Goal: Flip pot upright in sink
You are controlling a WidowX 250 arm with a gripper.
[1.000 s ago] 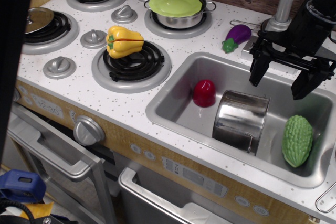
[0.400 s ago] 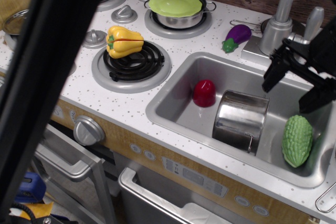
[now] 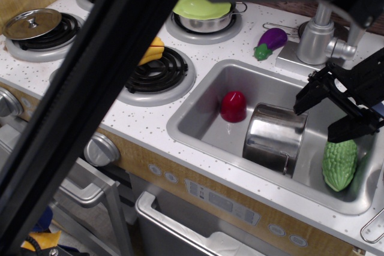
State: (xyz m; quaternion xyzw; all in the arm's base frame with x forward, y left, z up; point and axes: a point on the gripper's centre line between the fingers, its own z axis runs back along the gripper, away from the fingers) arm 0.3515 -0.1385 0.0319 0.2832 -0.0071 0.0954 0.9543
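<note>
While it lies on its side in the sink (image 3: 198, 125), the pot (image 3: 274, 138) shows its shiny cylindrical wall toward the camera, with a thin wire loop handle at its 5 o'clock edge. At the pot's 9 o'clock a red cup (image 3: 233, 106) sits mouth-down on the basin floor, near but apart from it. At 3 o'clock a bumpy green bitter gourd (image 3: 339, 163) rests against the sink's right wall.

Above the pot's 2 o'clock corner hangs the black gripper (image 3: 327, 113) — its two fingers spread wide, one tip near the pot's upper rim, the other just over the top of the gourd. It holds nothing; whether the nearer tip touches the pot cannot be told.

Around the basin runs a white speckled counter (image 3: 150, 125). At the sink's 12 o'clock stands a grey faucet (image 3: 318, 35), with a purple eggplant (image 3: 269, 42) to its left. Farther out at 10 o'clock are coil burners: one carries a steel pot with a lime-green lid (image 3: 204, 9), one a yellow bell pepper (image 3: 154, 50) mostly hidden, and one a flat steel lid (image 3: 33, 23). A broad dark blurred bar (image 3: 90, 106) — part of the rig, close to the lens — crosses the left half of the view diagonally.
</note>
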